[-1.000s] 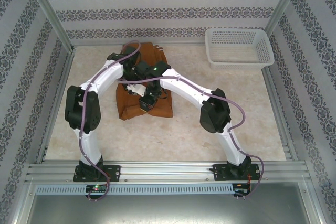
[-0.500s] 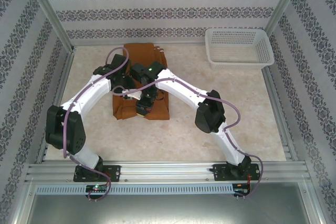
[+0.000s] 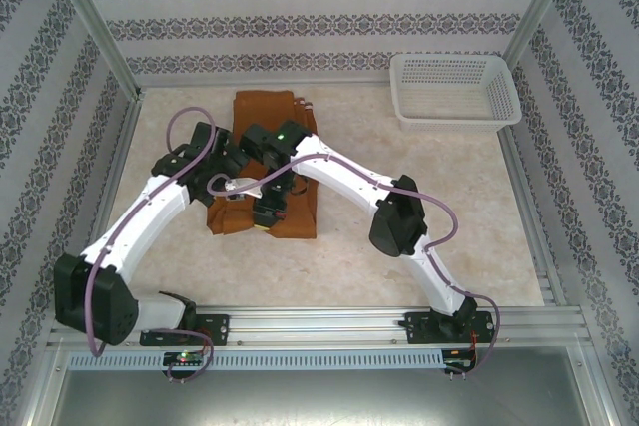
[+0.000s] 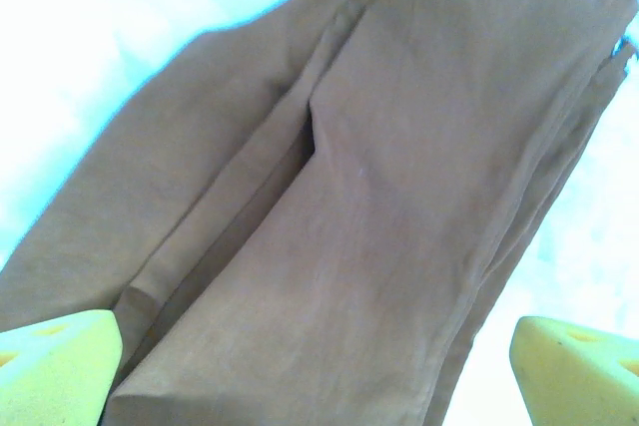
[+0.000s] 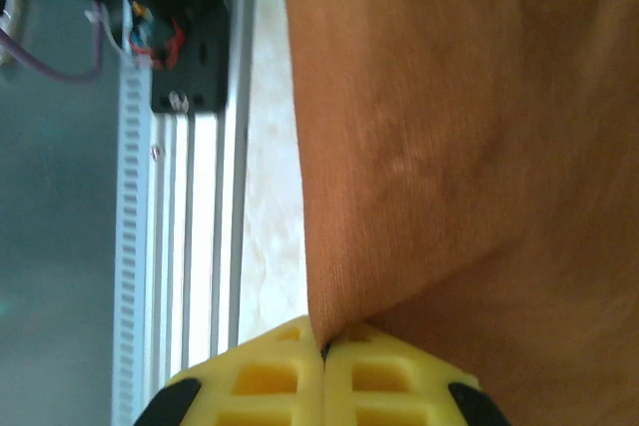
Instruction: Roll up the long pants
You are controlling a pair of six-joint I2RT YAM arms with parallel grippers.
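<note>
**Inventory.** One pair of the long pants [image 3: 262, 112], one white mesh basket [image 3: 455, 120], two arms and two grippers, all on one pale marbled table [image 3: 399, 276].

**Location.** The long pants lie left of the table centre, toward the far wall. They are well apart from the basket, which stands at the far right corner.

**Appearance.** The cloth is plain rust-brown, folded into a compact, roughly rectangular stack that runs from far to near. In the left wrist view the cloth [image 4: 399, 197] shows long lengthwise folds and a short dark gap where two layers overlap. In the right wrist view the cloth [image 5: 479, 147] ends in a straight folded edge.

**Left gripper** [image 3: 233, 187]. It sits over the left side of the stack. Its wrist view [image 4: 318, 376] shows the pads [image 4: 55, 366] spread wide, with nothing gripped.

**Right gripper** [image 3: 266, 214]. It sits at the near end of the stack. Its wrist view [image 5: 322, 366] shows the yellow pads pressed together, with the cloth edge running into the seam between them, clamped on the pants.
</note>
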